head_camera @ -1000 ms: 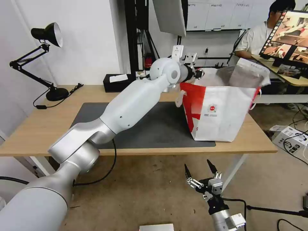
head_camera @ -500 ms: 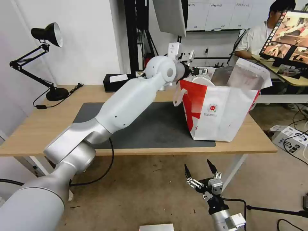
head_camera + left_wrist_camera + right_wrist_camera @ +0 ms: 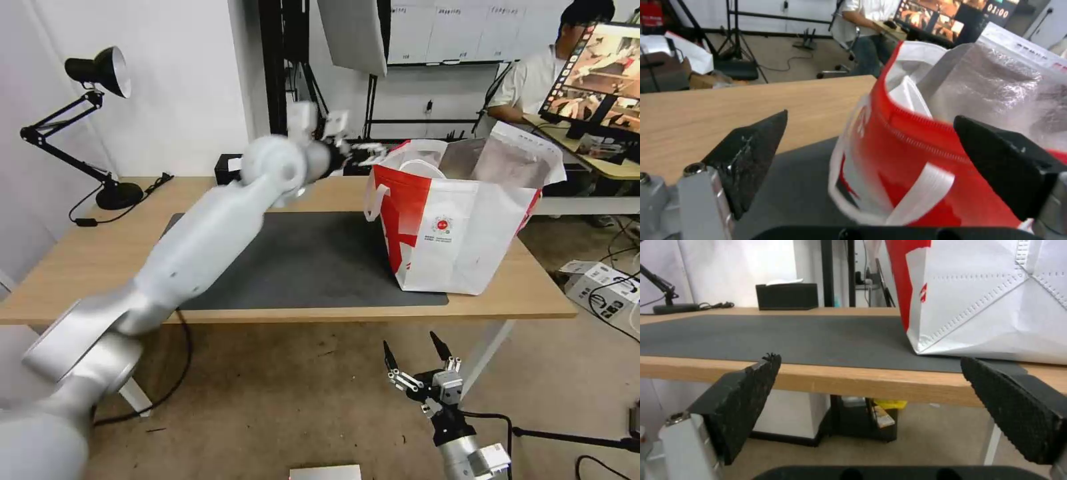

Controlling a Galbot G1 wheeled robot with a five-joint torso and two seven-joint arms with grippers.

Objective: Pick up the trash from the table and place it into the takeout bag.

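The takeout bag (image 3: pixel 460 227) stands open on the right end of the dark-grey mat (image 3: pixel 313 260) on the table (image 3: pixel 100 260). Its red side and white loop handle show close up in the left wrist view (image 3: pixel 916 160). My left gripper (image 3: pixel 363 150) hangs in the air just left of the bag's upper rim, open with nothing between its fingers (image 3: pixel 870 116). The trash, white (image 3: pixel 907 96) and round, stands inside the bag. My right gripper (image 3: pixel 410 343) is open in front of the table's front edge, facing the bag (image 3: pixel 996 306).
A black tissue box (image 3: pixel 243 172) sits at the table's back edge, and a black desk lamp (image 3: pixel 100 73) stands at the back left. A desk with a monitor (image 3: pixel 600 73) is at the back right. A white box and cables (image 3: pixel 603 283) lie on the floor.
My left arm has swung back to the left, from over the bag's mouth to beside its left rim. The bag's near handle has dropped. The right arm has not moved.
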